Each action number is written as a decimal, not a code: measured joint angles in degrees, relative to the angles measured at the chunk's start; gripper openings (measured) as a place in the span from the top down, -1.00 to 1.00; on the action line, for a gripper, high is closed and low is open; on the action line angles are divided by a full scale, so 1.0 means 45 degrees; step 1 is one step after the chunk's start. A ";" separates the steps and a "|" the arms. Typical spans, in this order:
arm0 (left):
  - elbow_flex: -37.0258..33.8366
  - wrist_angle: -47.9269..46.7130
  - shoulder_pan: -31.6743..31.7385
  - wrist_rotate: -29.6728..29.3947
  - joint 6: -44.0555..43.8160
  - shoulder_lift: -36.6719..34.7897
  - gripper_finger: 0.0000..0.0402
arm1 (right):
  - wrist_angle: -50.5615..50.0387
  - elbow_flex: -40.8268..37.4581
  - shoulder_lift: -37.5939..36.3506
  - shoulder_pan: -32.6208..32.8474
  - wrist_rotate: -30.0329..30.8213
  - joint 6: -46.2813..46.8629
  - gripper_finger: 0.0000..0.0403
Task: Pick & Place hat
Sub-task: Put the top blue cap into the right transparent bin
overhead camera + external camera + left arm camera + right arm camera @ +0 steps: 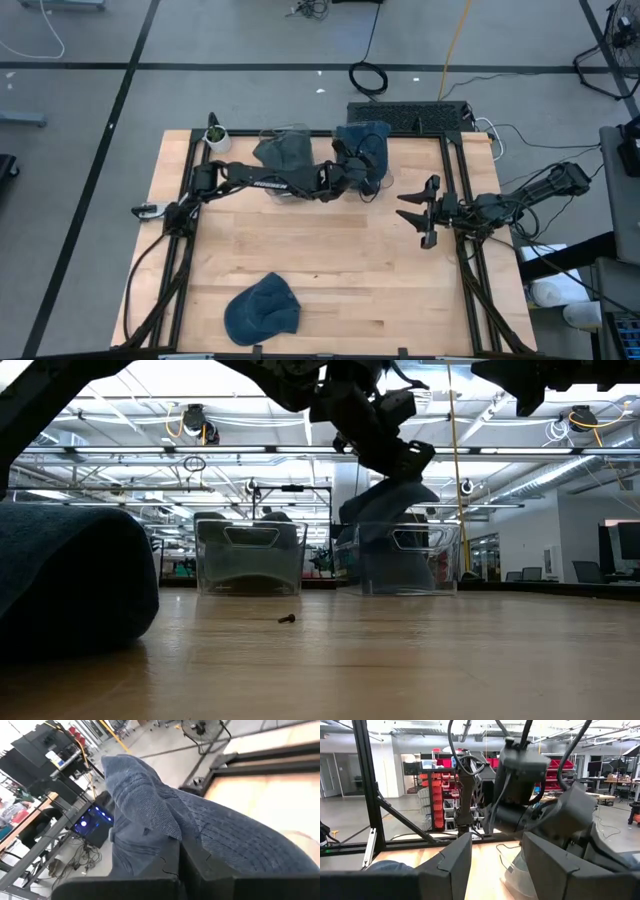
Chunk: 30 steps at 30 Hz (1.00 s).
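Placing step, by the look of it. Left end effector (368,172) clamped on hat (362,145), hanging over right bin (408,560). Next: lowering, then releasing inside that bin. Right end effector (418,212) idle, fingers apart, right of that bin. Second hat (262,308) on table (340,260), well short of bin.

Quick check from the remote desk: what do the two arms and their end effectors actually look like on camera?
Both arms are dark, near-black, built of slim jointed links. The left arm carries small white lettering on its long link. The left end effector and right end effector each end in two flat, blocky dark fingers. Black cables loop along the right arm.
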 joint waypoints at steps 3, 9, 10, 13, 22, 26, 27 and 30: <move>0.0015 -0.0064 0.0007 -0.0171 0.0028 0.0047 1.00 | -0.0077 0.0000 0.0004 0.0000 0.0001 0.0005 0.18; 0.0010 -0.0793 0.0022 0.0097 -0.0468 0.0073 1.00 | -0.0103 0.0000 0.0002 0.0005 0.0005 0.0013 0.18; 0.0010 -0.0829 0.0022 0.0104 -0.0500 0.0073 1.00 | -0.0097 0.0000 0.0000 0.0005 0.0005 0.0015 0.18; 0.0010 -0.0852 0.0017 0.0190 -0.0552 0.0073 1.00 | -0.0075 0.0000 0.0005 0.0005 0.0005 0.0015 0.18; 0.0005 -0.1265 0.0242 0.0556 -0.0814 0.0073 0.99 | -0.0073 0.0000 0.0005 0.0000 0.0005 0.0019 0.18; 0.0005 -0.1378 0.0359 0.0588 -0.1134 0.0073 0.94 | -0.0117 0.0000 0.0005 0.0005 0.0005 0.0019 0.18; 0.0005 -0.1433 0.0383 0.0588 -0.1245 0.0072 0.93 | -0.0121 0.0000 0.0005 0.0002 0.0005 0.0019 0.18; 0.0005 -0.1623 0.0401 0.0685 -0.1766 0.0073 0.87 | -0.0116 0.0000 0.0004 0.0005 0.0005 0.0019 0.18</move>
